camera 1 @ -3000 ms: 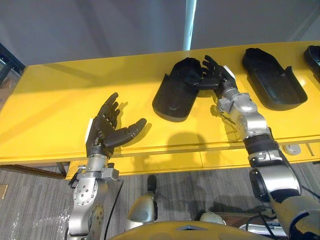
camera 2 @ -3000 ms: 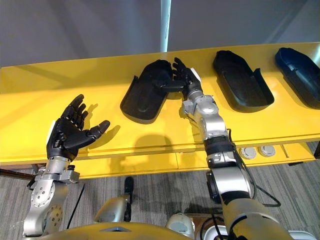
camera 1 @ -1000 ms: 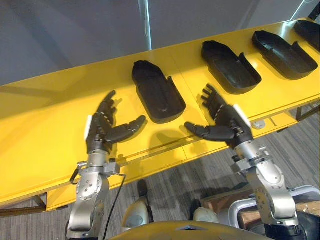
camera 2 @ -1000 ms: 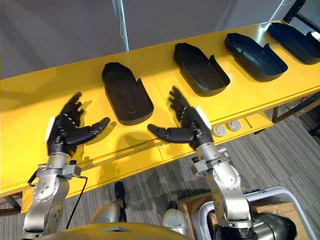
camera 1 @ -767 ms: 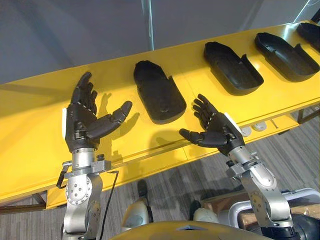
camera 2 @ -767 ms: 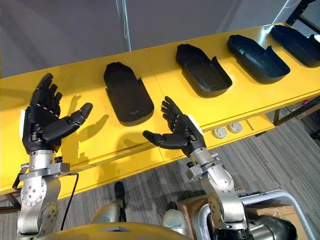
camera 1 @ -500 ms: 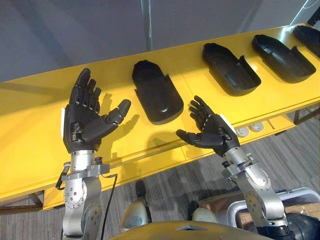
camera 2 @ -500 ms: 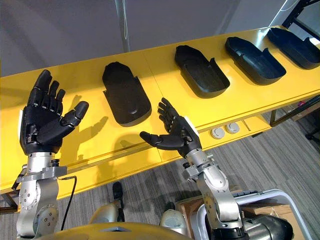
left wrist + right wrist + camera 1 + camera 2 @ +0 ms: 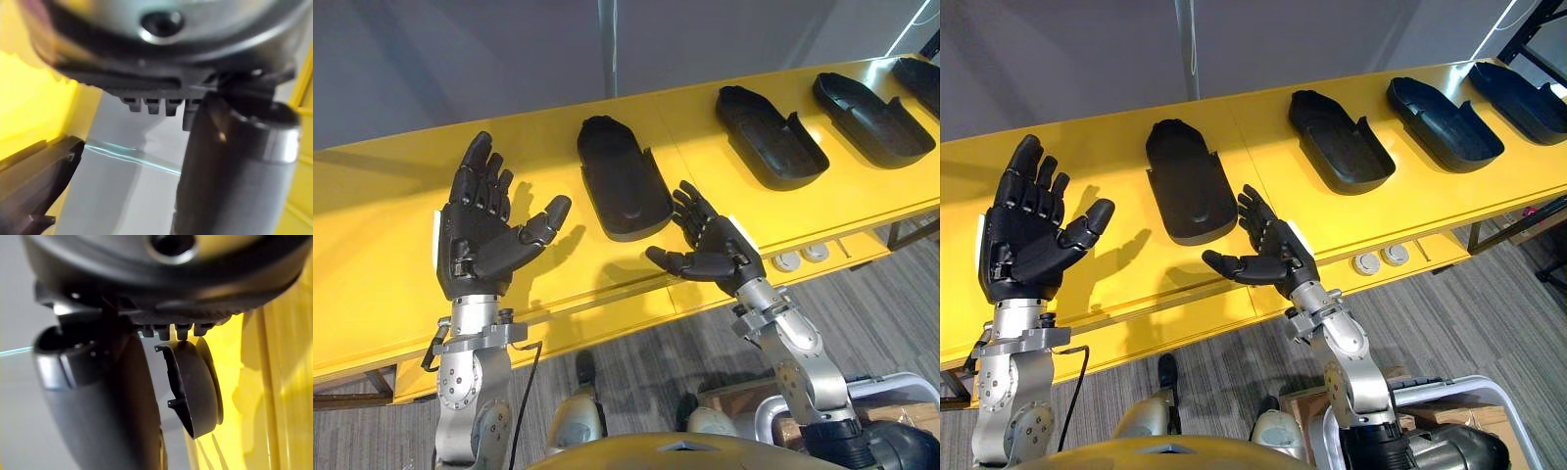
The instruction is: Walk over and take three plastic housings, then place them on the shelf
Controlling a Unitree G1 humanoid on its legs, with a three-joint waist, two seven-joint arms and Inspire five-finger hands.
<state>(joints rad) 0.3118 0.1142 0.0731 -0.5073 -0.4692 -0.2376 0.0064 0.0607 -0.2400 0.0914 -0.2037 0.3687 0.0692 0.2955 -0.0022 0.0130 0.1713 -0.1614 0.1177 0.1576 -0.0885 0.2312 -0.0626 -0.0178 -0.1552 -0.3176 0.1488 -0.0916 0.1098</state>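
Note:
Several black plastic housings lie in a row on the long yellow table [image 9: 372,225]. The nearest housing [image 9: 622,176] lies between my two hands, a second housing [image 9: 771,135] to its right, a third housing [image 9: 873,105] further right. My left hand [image 9: 480,235] is raised, palm up and open, left of the nearest housing and holding nothing. My right hand [image 9: 710,250] is open over the table's front edge, just right of that housing and apart from it. The same housing [image 9: 198,387] shows past the right hand's thumb in the right wrist view.
Round sockets [image 9: 801,257] sit in the table's front edge near my right hand. A white bin with a cardboard box [image 9: 1489,411] stands on the grey carpet at lower right. A grey wall runs behind the table. A black rack [image 9: 1538,20] is at far right.
My right hand has moved away from the nearest housing and drawn back to the table's front edge, open. My left hand has risen. The camera has shifted.

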